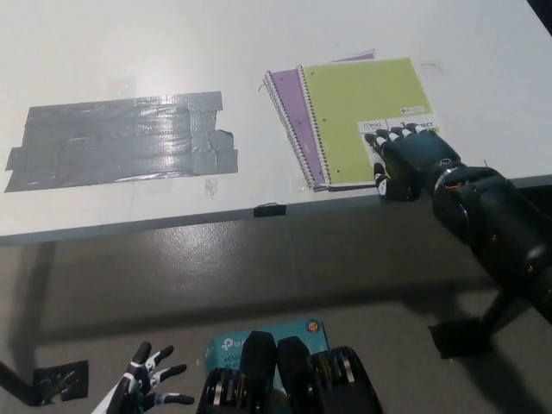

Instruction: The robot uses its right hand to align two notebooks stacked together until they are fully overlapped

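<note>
Bright, even light; glare on the grey tape patch; table sharp throughout.

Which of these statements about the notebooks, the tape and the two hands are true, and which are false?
1. The green notebook lies on top of the purple notebook. True.
2. The two notebooks overlap fully. False: a purple strip shows along the green one's left side.
3. The black right hand rests on the green notebook's near right corner. True.
4. The white left hand holds the grey tape patch. False: it is low at the picture's lower left, fingers apart, holding nothing.
5. The notebooks lie on the tape patch. False: they lie to its right, apart.
</note>
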{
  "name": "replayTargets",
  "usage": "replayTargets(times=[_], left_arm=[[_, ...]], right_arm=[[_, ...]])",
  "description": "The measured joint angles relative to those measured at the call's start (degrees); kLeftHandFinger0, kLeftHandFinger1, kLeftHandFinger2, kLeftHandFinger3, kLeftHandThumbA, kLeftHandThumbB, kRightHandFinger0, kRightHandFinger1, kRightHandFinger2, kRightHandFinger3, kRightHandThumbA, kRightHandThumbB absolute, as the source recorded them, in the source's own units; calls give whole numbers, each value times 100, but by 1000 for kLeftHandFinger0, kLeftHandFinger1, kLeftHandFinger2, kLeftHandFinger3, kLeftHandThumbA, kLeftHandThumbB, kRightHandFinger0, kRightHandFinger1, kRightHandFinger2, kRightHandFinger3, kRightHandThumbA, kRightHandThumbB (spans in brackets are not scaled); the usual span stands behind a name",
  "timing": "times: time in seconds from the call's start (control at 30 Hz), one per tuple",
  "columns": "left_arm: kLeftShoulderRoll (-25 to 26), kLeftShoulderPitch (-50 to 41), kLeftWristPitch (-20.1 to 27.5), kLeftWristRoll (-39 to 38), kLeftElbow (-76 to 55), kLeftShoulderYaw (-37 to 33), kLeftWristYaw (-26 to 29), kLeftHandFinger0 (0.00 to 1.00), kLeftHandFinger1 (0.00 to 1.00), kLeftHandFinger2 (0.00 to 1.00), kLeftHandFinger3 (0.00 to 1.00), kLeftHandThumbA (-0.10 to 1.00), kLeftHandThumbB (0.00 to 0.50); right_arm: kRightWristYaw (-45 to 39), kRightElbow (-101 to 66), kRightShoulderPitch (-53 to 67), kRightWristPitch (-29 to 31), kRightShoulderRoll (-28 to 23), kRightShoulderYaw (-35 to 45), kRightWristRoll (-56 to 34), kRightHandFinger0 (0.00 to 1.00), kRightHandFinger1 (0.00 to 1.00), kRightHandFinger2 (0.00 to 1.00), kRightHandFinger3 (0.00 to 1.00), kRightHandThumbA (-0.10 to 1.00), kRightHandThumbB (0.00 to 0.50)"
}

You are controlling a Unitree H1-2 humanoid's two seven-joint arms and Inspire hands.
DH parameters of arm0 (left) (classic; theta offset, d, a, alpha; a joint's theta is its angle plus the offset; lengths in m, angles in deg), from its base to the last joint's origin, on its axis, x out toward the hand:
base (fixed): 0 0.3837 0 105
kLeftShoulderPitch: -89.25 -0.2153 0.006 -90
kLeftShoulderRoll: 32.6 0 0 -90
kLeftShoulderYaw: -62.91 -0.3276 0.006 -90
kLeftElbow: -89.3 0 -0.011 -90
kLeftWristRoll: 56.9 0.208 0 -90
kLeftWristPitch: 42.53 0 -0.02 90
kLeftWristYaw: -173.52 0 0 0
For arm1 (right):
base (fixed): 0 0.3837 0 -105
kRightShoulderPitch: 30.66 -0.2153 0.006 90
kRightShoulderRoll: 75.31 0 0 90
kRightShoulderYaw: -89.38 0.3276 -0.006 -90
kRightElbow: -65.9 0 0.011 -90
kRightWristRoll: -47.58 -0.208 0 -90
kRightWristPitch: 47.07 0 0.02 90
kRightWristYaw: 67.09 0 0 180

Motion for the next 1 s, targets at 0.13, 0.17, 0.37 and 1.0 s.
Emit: replayTargets(times=[0.13,0.17,0.37,1.0], left_arm=[[-8,8,-2,7,-2,-6,-32,664,680,915,1000,1000,500],[-11,9,-4,7,-3,-7,-45,659,673,913,1000,1000,500],[-58,14,-13,31,-18,-17,-83,589,622,886,1000,1000,500],[-120,25,-42,97,-19,-44,-119,602,632,909,1000,1000,500]], right_arm=[[0,18,-19,19,1,-40,83,1000,1000,1000,1000,1000,405],[0,43,-33,25,1,-58,98,1000,1000,1000,1000,1000,406],[5,149,-140,142,17,-210,230,1000,1000,1000,1000,1000,375],[121,341,-282,271,277,-378,614,1000,1000,1000,1000,1000,451]])
